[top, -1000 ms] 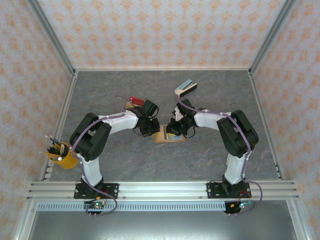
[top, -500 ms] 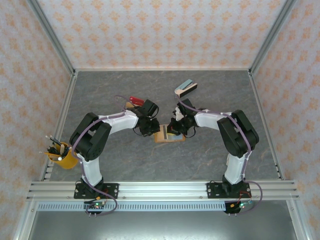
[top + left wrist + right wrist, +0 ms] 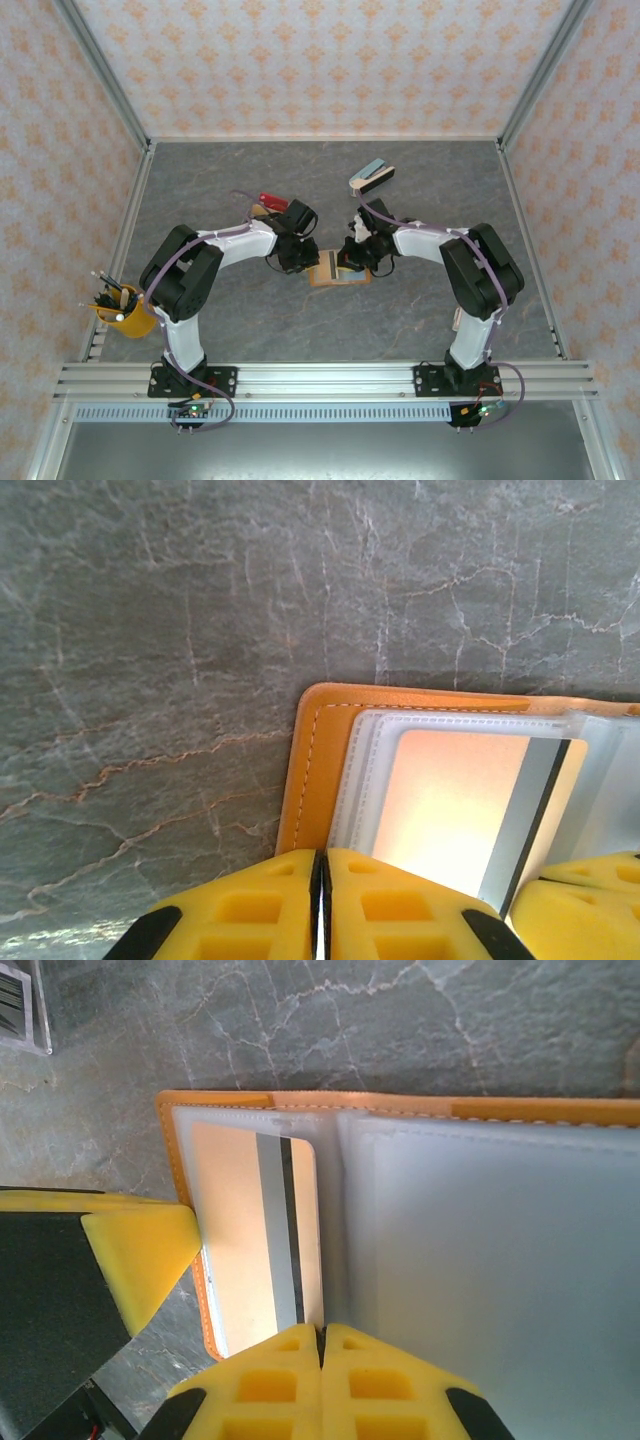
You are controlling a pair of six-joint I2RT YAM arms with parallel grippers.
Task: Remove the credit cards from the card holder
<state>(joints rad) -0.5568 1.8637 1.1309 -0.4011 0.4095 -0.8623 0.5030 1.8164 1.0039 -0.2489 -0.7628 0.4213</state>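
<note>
The card holder (image 3: 338,272) lies open near the middle of the grey marbled table (image 3: 250,320), between the two grippers. The left gripper (image 3: 320,865) has its yellow pads slightly apart over the holder's orange edge, with nothing visible between them. The right gripper (image 3: 320,1335) is closed, at the fold beside a striped credit card (image 3: 245,1230) in its clear pocket. Whether it pinches anything, I cannot tell.

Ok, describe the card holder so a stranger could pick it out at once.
Find the middle of the grey marbled table, between the left gripper and right gripper. The card holder lies open there: flat orange-tan leather with clear pockets, unlike the grey-blue stapler-like wedge behind.
</note>
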